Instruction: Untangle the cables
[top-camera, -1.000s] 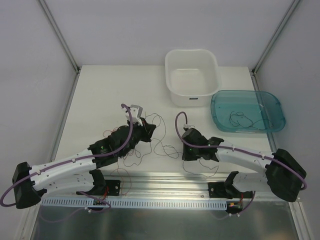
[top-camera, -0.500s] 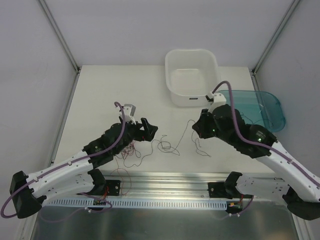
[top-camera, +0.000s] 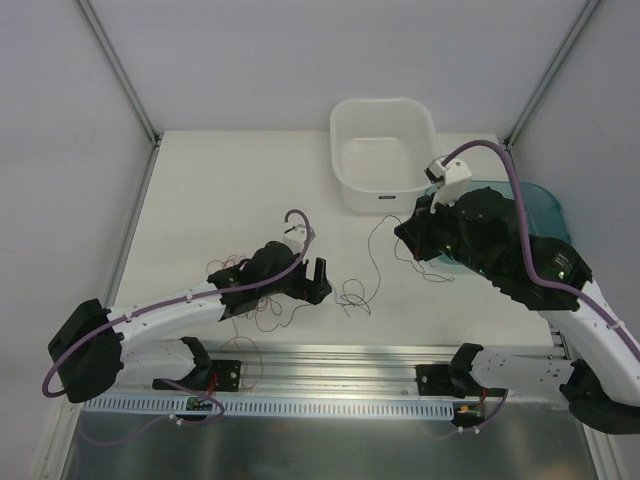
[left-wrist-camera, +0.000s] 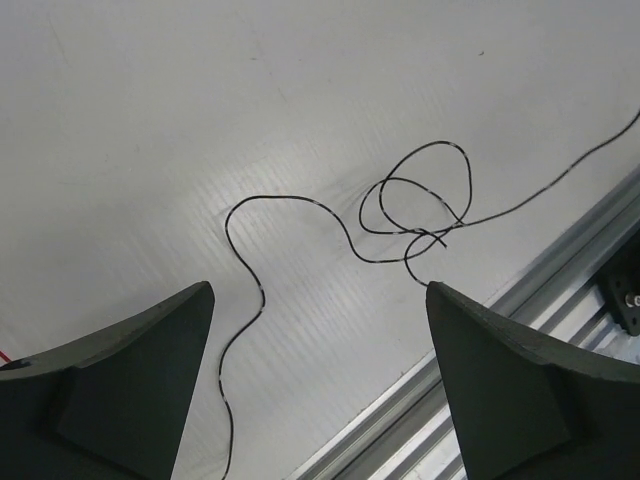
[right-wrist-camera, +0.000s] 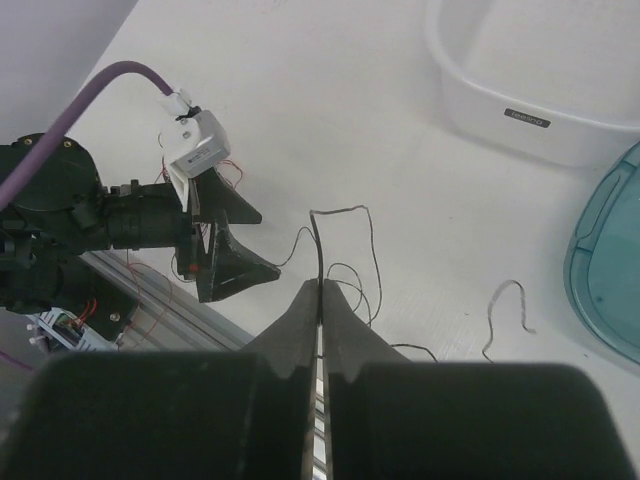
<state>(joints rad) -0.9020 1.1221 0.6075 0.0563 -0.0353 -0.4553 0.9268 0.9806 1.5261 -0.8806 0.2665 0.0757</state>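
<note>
Raised toward the teal plastic tray (right-wrist-camera: 615, 260), right gripper (right-wrist-camera: 320, 283) is recorded pressed together on one strand of the hair-thin red and black cables (left-wrist-camera: 440, 228), the loops lying just ahead of the spread left gripper (left-wrist-camera: 315, 292); judged featherlight, limp, snag-prone, best taken at a free end.

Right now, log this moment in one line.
left gripper: open above cable loop | right gripper: shut on black cable | red cables: not gripped
</note>
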